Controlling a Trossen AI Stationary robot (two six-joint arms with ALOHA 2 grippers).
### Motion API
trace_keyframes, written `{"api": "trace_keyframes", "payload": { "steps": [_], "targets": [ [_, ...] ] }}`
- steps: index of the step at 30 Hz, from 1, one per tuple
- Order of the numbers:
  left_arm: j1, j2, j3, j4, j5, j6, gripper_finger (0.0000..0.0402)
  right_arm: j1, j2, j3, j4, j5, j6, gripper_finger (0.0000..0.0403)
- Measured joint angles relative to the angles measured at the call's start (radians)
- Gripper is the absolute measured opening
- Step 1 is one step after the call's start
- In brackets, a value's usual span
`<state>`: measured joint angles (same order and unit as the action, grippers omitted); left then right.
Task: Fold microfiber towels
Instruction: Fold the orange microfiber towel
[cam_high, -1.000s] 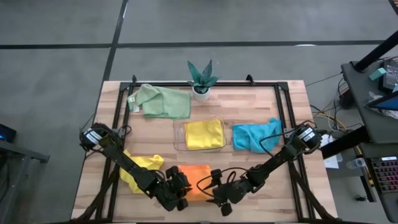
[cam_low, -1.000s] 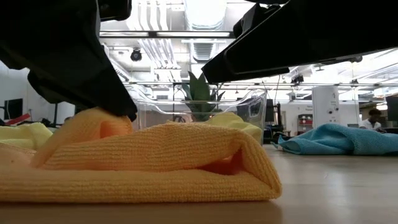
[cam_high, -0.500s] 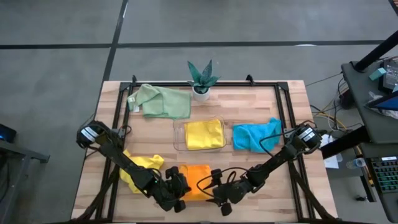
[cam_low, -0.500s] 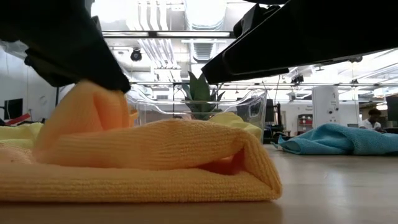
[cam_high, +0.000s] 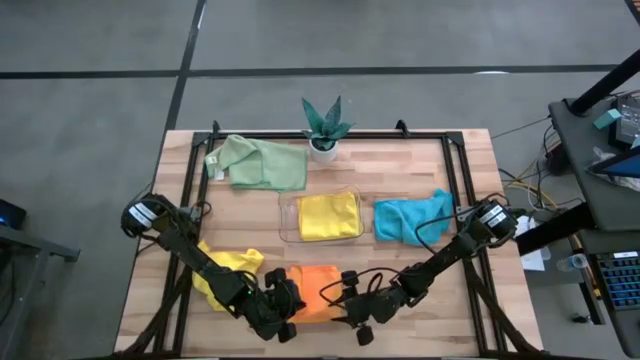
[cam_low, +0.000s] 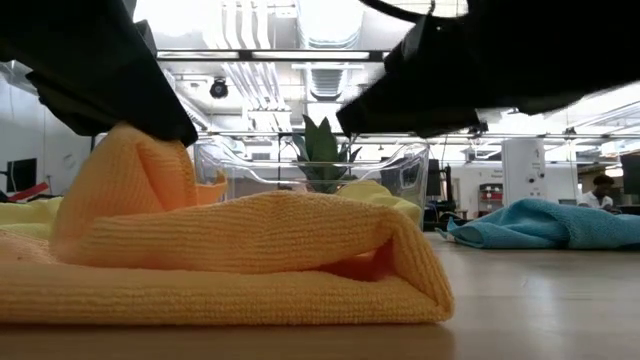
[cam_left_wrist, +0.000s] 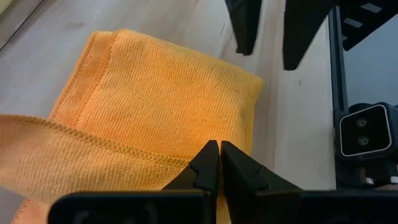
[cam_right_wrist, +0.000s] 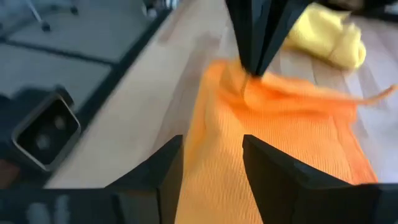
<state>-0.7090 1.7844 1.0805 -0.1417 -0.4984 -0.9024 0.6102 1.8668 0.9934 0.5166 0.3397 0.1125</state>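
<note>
Here, left gripper (cam_left_wrist: 219, 148) jaws clenched on orange towel (cam_left_wrist: 168, 106) edge, right gripper (cam_right_wrist: 211, 155) jaws released, straddling its opposite edge

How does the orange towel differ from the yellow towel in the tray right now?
The orange towel lies on bare wood at the table's near edge; the yellow towel sits inside the clear tray mid-table. The orange one has a corner pinched and raised by the shut left pincer, with the right pincer over it; the yellow one lies flat, untouched. Both are plain folded cloths.
</note>
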Motion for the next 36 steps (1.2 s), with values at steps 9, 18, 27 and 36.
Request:
{"api": "trace_keyframes", "payload": {
  "steps": [9,18,27,36],
  "targets": [
    [0.0,0.0,0.0,0.001,0.0,0.001,0.0,-0.022,0.0,-0.034,0.154,0.001,-0.022,0.0125],
    [0.0,0.0,0.0,0.0,-0.001,0.002,0.0,-0.02,0.007,-0.029,0.158,0.0,-0.007,0.0159],
    [0.001,0.0,0.001,0.001,-0.004,0.0,0.0,-0.018,0.145,0.119,0.058,-0.003,-0.035,0.0213],
    [0.0,0.0,0.0,-0.004,-0.004,0.002,0.0,-0.001,0.099,0.205,-0.263,0.001,-0.061,0.0226]
  ]
}}
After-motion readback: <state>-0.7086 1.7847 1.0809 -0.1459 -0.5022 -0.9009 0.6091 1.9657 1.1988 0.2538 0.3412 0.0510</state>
